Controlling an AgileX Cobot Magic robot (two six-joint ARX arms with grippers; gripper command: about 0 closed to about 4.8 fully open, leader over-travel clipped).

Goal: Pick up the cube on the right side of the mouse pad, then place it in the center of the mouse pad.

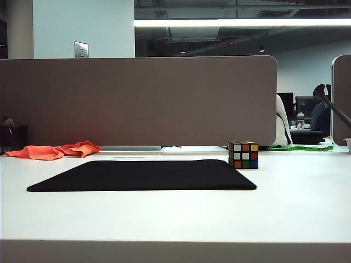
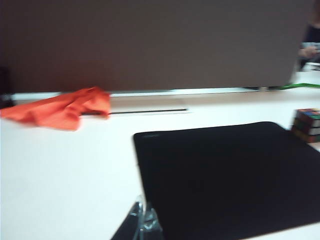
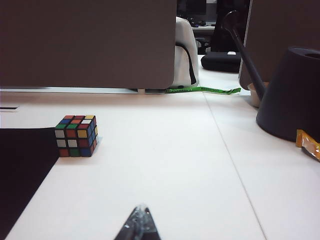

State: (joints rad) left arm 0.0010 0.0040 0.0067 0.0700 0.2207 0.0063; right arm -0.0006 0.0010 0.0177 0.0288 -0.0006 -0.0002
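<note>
Cube (image 1: 243, 155) sits by your mouse pad's (image 1: 142, 175) right edge; right pincer (image 3: 140, 222) closed, left pincer (image 2: 142, 222) closed too.

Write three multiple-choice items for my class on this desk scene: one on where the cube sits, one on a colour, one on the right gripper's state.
1. Where is the cube?
A. At the mouse pad's right far corner
B. At the pad's centre
C. On the cloth

2. What colour is the cloth?
A. Blue
B. Orange
C. White

3. The right gripper is:
A. Holding the cube
B. Shut and empty
C. Resting on the pad

Answers: 1 A, the cube stands on the table at that corner. 2 B, it shows orange in two views. 3 B, its tips meet, well short of the cube.
</note>
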